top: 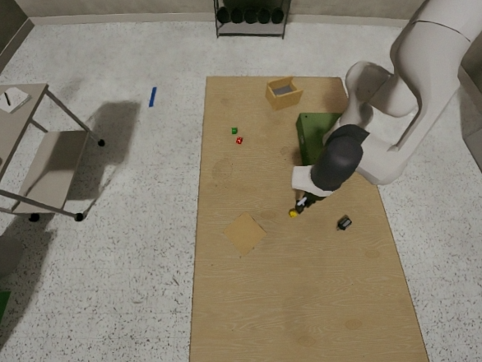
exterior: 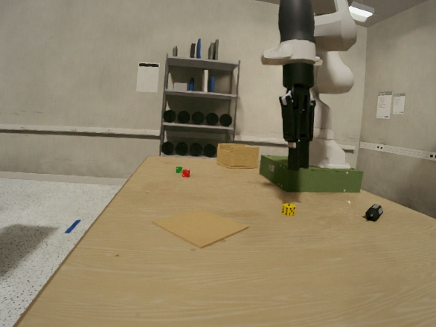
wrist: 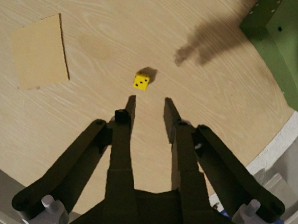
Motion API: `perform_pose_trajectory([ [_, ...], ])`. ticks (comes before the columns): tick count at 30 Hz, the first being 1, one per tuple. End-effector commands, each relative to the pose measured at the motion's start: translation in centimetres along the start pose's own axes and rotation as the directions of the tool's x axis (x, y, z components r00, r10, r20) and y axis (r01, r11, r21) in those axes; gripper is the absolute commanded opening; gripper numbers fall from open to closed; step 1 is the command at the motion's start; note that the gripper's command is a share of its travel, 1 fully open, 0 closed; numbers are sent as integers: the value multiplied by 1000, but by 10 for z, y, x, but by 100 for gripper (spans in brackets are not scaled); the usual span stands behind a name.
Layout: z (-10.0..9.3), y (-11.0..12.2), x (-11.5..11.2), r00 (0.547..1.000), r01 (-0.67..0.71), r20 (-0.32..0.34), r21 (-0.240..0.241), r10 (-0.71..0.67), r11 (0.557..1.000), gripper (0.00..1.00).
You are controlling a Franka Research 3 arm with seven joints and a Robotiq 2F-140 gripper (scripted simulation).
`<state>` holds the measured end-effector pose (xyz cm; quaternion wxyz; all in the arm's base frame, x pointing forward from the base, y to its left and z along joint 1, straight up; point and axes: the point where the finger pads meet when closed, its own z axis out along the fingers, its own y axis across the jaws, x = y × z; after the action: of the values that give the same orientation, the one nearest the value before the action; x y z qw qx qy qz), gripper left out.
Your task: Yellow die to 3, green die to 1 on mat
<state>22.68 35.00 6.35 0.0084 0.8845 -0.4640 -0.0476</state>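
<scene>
The yellow die (top: 293, 214) (exterior: 289, 209) (wrist: 141, 82) sits on the table, off the mat; one face toward the wrist camera shows three pips, but I cannot tell for sure which face is on top. The tan square mat (top: 244, 234) (exterior: 201, 227) (wrist: 40, 52) lies to its left and holds no die. The green die (top: 234, 131) (exterior: 178, 169) and the red die (top: 239, 141) (exterior: 186, 173) sit close together farther back, their top numbers too small to read. My gripper (top: 298, 209) (exterior: 298, 168) (wrist: 149, 106) points down above the table, near the yellow die, partly open with nothing between its fingers.
A wooden box (top: 285, 101) (exterior: 238, 157) stands at the back of the table. The green base block (top: 309, 137) (exterior: 324, 180) under the arm is to its right. A small black device (top: 345, 222) (exterior: 373, 212) lies right of the yellow die.
</scene>
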Motion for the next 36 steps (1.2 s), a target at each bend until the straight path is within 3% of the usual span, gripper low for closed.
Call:
perform_pose_trajectory([
  [1,-6,-9,-6,987,-143,-61,63,147,988,32],
  [3,-7,-10,-7,987,-143,-63,69,148,987,32],
  [4,-7,-10,-7,987,-143,-63,69,148,987,100],
  [17,-6,-10,-7,982,-176,-61,71,181,982,100],
  [19,-4,-10,-5,960,-271,-54,77,275,960,100],
  [28,-1,-10,-4,922,-380,-46,83,384,921,100],
  [36,2,-10,-3,853,-516,-33,89,520,852,100],
])
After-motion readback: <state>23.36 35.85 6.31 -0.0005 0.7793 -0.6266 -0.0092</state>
